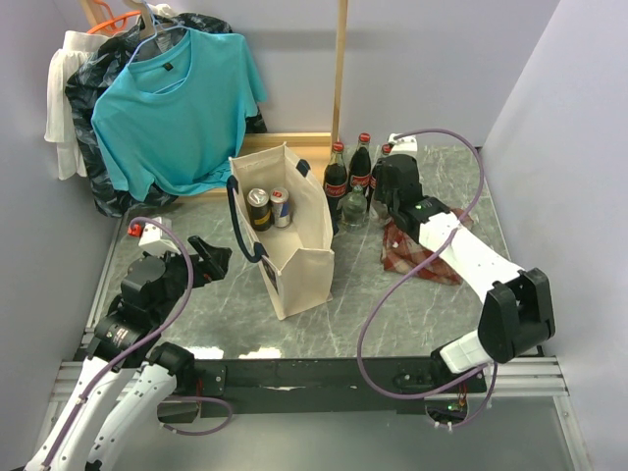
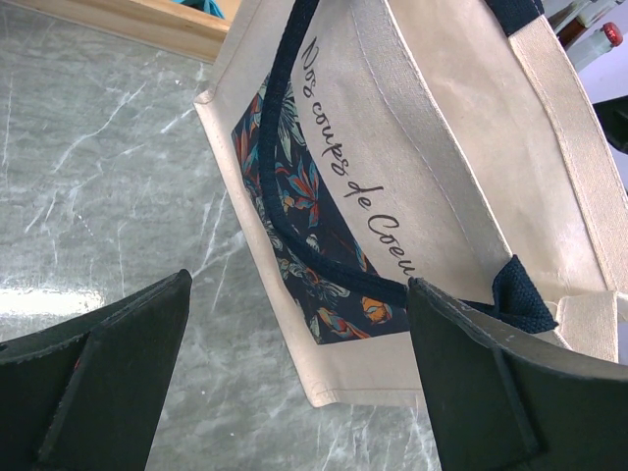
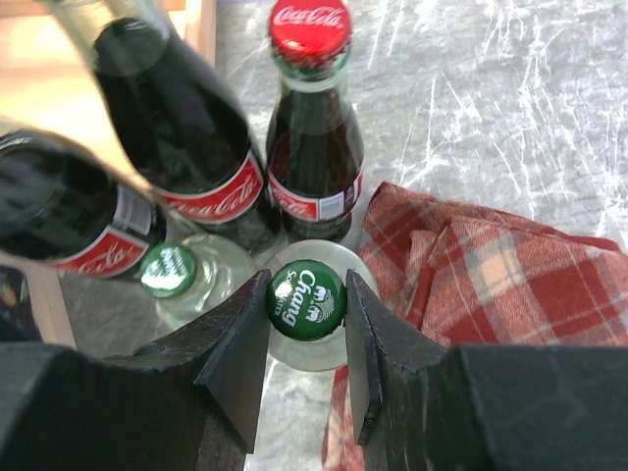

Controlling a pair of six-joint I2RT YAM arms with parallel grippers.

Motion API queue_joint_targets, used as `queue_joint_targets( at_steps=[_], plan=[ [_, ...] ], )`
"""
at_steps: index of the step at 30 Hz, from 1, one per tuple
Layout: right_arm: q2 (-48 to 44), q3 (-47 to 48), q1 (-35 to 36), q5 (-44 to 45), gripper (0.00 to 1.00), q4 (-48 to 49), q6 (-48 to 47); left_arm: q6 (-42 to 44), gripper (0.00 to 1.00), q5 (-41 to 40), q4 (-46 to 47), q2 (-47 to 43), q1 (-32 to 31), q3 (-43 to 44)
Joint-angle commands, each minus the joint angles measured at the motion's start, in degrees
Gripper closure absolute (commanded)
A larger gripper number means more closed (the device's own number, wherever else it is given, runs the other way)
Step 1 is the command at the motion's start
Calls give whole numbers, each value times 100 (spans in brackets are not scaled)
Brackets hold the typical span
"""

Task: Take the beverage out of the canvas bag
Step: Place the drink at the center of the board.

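Your left gripper (image 1: pixel 211 257) hangs near the left face of the canvas bag (image 1: pixel 294 250), jaws spread wide with nothing between them. The bag stands upright mid-table with two cans (image 1: pixel 270 207) inside (their tops show from above). Right of the bag, beside the cola bottles (image 1: pixel 337 179), your right gripper (image 3: pixel 306 304) is clamped on the cap of a green-capped bottle (image 3: pixel 306 294). That bottle is held just above the table outside the bag, with a red plaid cloth (image 3: pixel 491 275) just to its right.

Bright, even light; glare streaks the table (image 2: pixel 44 299), and the nearest cola bottles (image 3: pixel 167 128) blur.
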Motion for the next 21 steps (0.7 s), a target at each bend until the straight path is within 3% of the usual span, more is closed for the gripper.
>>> queue_joint_targets(
  at_steps=[1, 21],
  plan=[
    [-100, 106, -144, 158, 100, 1320, 171, 2, 4, 25, 172, 14, -13, 118],
    [217, -307, -241, -17, 100, 2014, 215, -15, 4, -45, 154, 58, -13, 118]
  ],
)
